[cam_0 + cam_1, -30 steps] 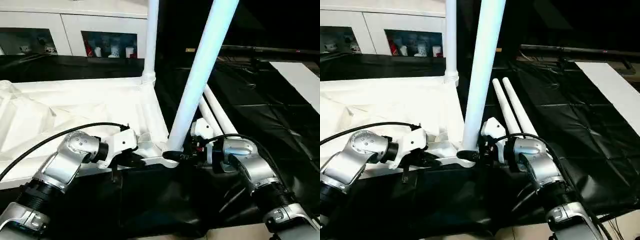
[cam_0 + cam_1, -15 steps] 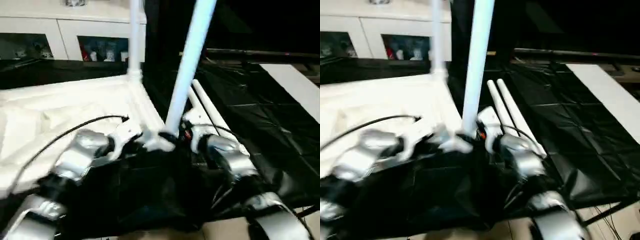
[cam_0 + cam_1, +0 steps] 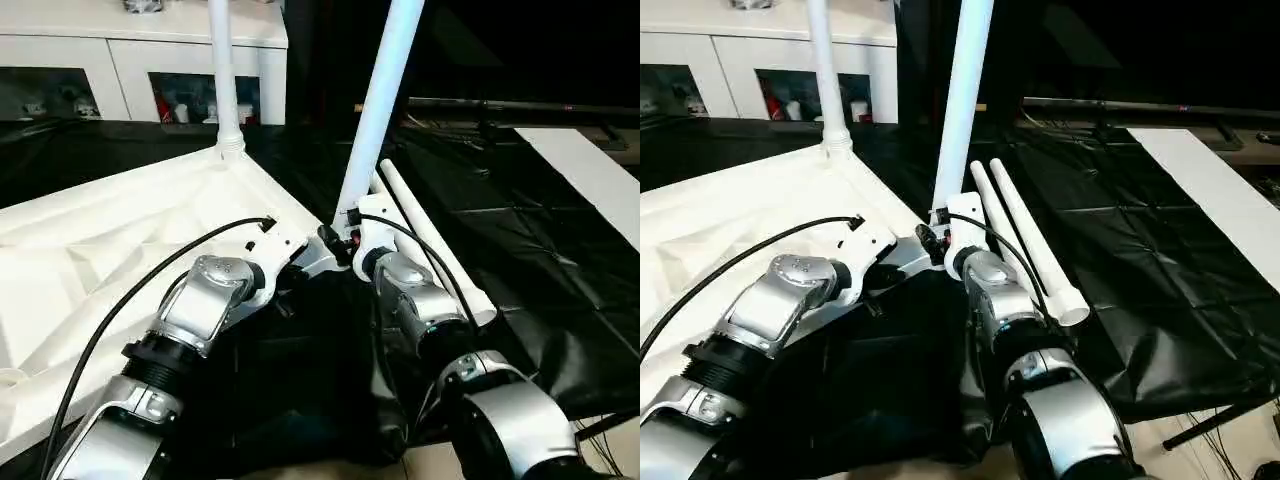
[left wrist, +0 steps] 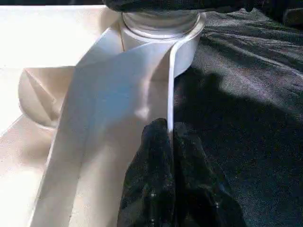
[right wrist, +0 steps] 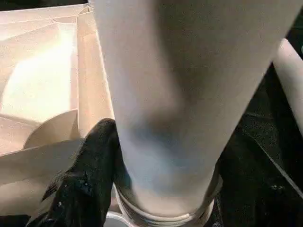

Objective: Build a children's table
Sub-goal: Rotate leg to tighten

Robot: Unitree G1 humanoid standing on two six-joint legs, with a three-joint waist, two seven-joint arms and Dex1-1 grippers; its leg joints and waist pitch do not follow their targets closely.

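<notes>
Two legs are standing in the upturned tabletop point(image 3: 120, 230) at frame centre | right gripper point(image 5: 142, 189) is grasping the near leg point(image 3: 380, 100); left gripper point(image 4: 168, 142) is pinching the rim | risk: leg canting, threads jamming.

Head views are pretty sharp, with strong light from above. The white tabletop point(image 3: 90, 250) nearly blows out, while the black cloth point(image 3: 1160, 270) swallows detail and shows just soft sheen on its creases. Cabinet glass point(image 3: 190, 95) stays dim. Wrist shots are soft: the leg point(image 5: 180, 94) looms blurry, shadowed underneath.
</notes>
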